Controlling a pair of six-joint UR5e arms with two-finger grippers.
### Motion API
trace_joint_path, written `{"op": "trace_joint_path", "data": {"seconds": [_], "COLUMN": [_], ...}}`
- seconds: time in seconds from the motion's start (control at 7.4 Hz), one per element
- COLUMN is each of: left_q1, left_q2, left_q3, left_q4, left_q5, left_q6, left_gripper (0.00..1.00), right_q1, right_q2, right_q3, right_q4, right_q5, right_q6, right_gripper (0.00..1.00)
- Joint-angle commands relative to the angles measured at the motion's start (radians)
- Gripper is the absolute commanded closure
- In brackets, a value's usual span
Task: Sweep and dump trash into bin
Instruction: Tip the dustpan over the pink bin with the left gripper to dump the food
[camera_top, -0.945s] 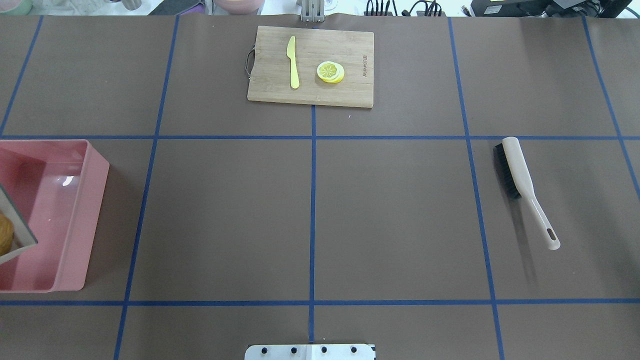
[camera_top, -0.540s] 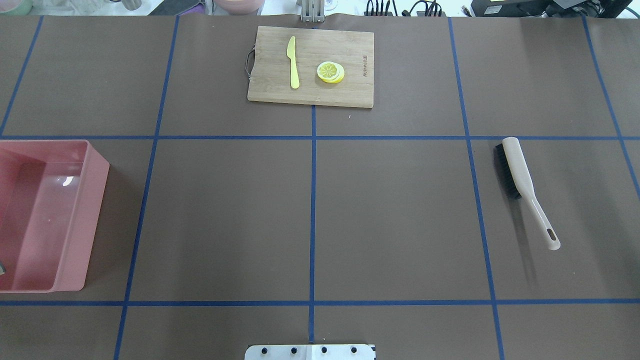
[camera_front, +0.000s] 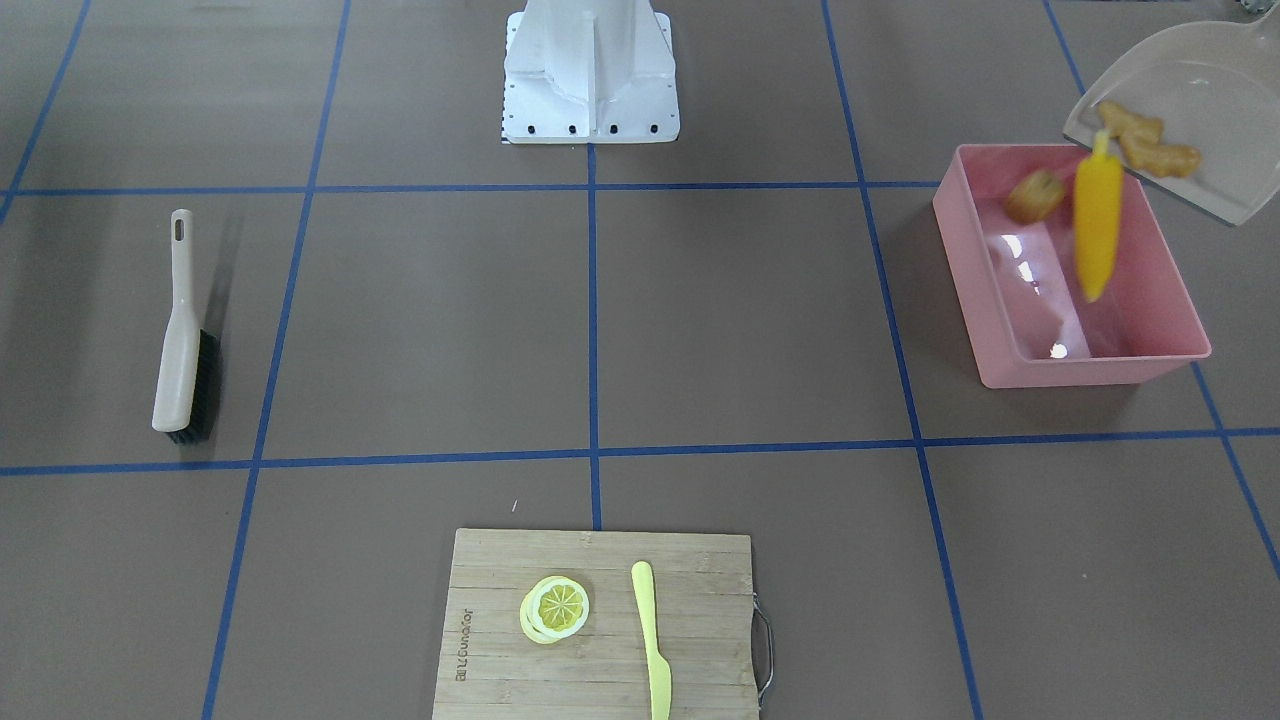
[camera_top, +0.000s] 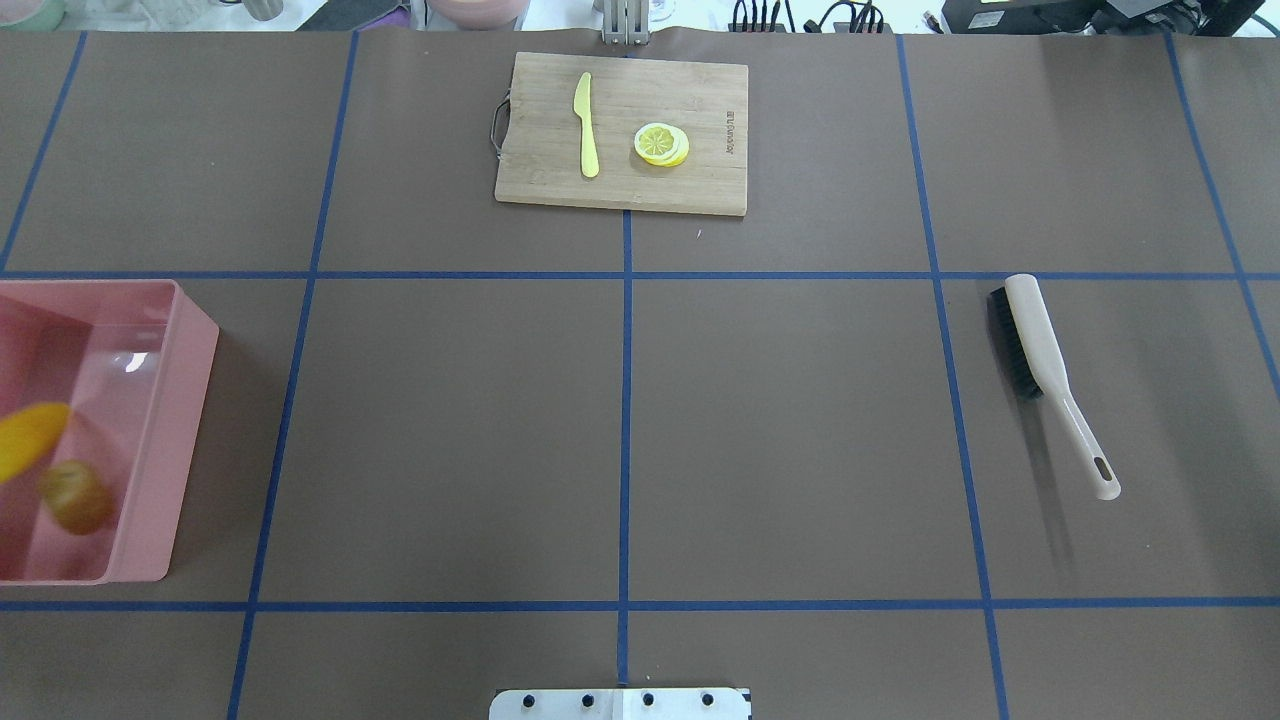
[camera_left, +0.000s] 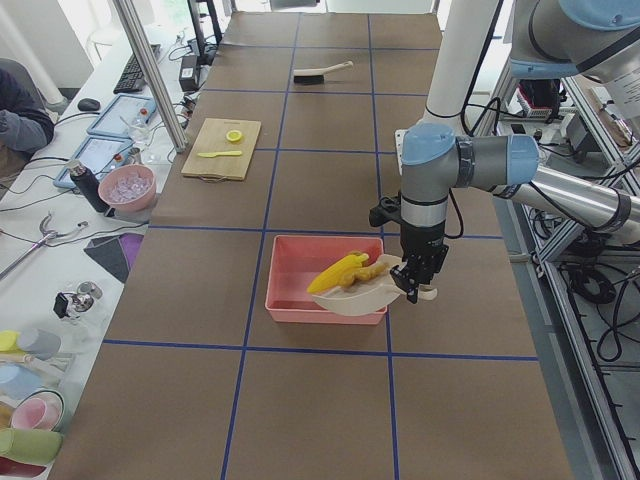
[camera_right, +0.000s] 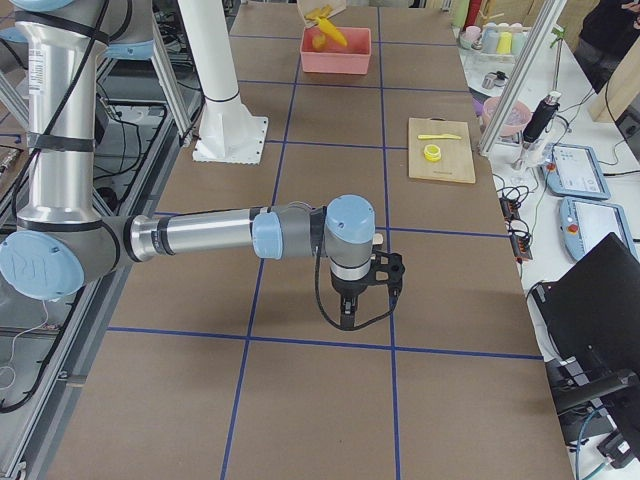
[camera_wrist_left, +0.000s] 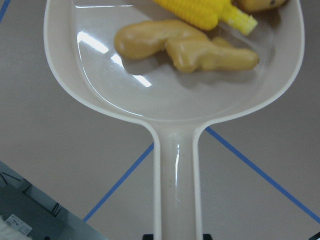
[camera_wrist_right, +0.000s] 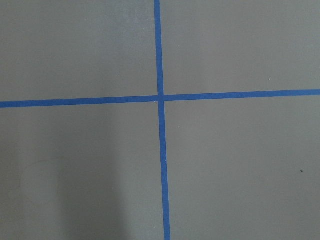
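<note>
1. Presently, the corn cob (camera_front: 1097, 235) is off the dustpan (camera_front: 1200, 90), hanging nose-down and blurred over the open bin (camera_front: 1090, 368). From overhead I see it as a yellow smear inside the bin's outline.
2. I see the potato-like lump (camera_front: 1035, 196) lower down, near the bin's wall on the robot's side, also blurred. I cannot tell whether it touches the floor of the bin.
3. The ginger root (camera_wrist_left: 185, 45) lies in the dustpan's bowl, close to its lip.
4. The dustpan is aloft and tilted, with its lip over the bin's corner on the robot's side.
5. The left hand (camera_left: 420, 285) is clenched on the dustpan's handle. In the left wrist view the handle runs straight down to the frame's bottom edge, between dark finger parts.
6. The bin stands on the table (camera_front: 700, 320) at the robot's left end, cut off by the edge of the overhead view.
7. The right hand (camera_right: 346, 315) hovers high over bare table, well apart from the bin. Its wrist camera shows only a cross of blue tape. I cannot tell whether it is released or clenched.
8. A brush (camera_front: 182, 330) lies flat on the table at the robot's right side.
9. A cutting board (camera_front: 500, 600) sits at the far edge, carrying lemon slices (camera_front: 555, 608) with a knife (camera_front: 652, 640) beside them.
</note>
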Motion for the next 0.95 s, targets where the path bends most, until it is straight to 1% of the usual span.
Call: {"op": "trace_joint_path", "data": {"seconds": [0.0, 0.14, 0.27, 0.41, 0.68, 0.81], "left_q1": [0.002, 0.002, -0.006, -0.006, 0.011, 0.038], "left_q2": [-0.028, -0.031, -0.055, -0.066, -0.088, -0.105], "left_q3": [-0.013, -0.018, -0.018, -0.019, 0.022, 0.068], "left_q4": [0.065, 0.059, 0.056, 0.015, -0.206, -0.312], "left_q5": [0.023, 0.018, 0.006, -0.043, -0.172, -0.263], "left_q6": [0.007, 0.027, 0.111, 0.121, 0.121, 0.116], "left_gripper": [0.94, 0.94, 0.94, 0.94, 0.94, 0.94], "right_q1": [0.003, 0.003, 0.003, 0.003, 0.003, 0.003], "right_q2": [-0.001, -0.001, 0.002, 0.003, 0.005, 0.006], "right_q3": [-0.002, -0.002, -0.002, -0.003, 0.006, 0.005], "right_q4": [0.001, 0.001, 0.001, 0.001, 0.002, 0.002], "right_q5": [0.009, 0.009, 0.009, 0.009, 0.009, 0.009], "right_q6": [0.000, 0.000, 0.000, 0.002, 0.000, 0.000], "right_gripper": [0.00, 0.00, 0.00, 0.00, 0.00, 0.00]}}
